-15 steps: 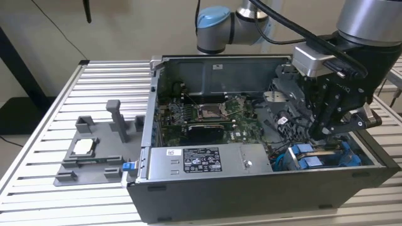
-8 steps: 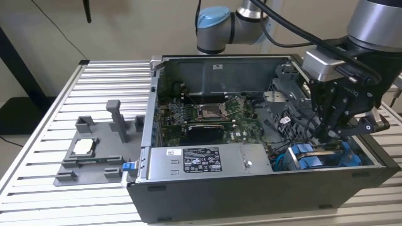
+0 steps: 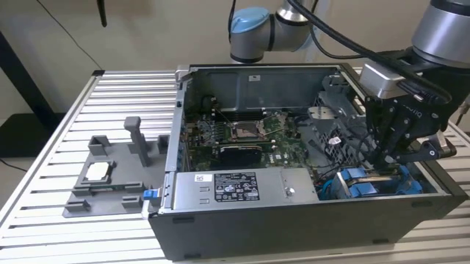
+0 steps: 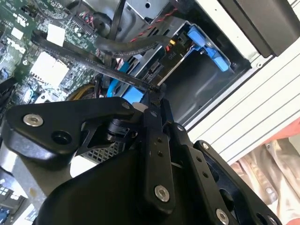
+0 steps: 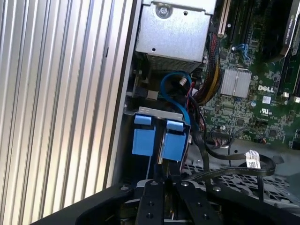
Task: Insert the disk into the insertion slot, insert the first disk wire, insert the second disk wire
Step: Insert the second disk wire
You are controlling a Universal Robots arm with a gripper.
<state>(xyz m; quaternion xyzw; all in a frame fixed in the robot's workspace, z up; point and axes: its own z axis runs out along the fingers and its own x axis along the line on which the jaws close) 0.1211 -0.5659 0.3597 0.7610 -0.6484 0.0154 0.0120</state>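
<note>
We counted one robot arm [image 3: 253, 33], one black computer case [image 3: 294, 231], one grey power-supply box [image 3: 235, 190], several blue tabs [image 5: 143, 140], one looped blue cable [image 5: 180, 89], one grey plastic fixture [image 3: 110, 190], one green motherboard [image 3: 250, 132] and one slatted metal table [image 3: 44, 220]

The disk [image 3: 365, 186] stands on edge inside the insertion slot [image 5: 158, 112], in the corner of the black case toward the exterior view's right. Its bright blue carrier shows two end tabs [image 5: 143, 140] side by side at the grey sheet-metal bay's mouth. A thin blue wire [image 5: 165, 80] loops just beside the slot. A flat black wire [image 5: 229, 169] with a white tag runs near it. Whether either wire is plugged in cannot be told.
</note>
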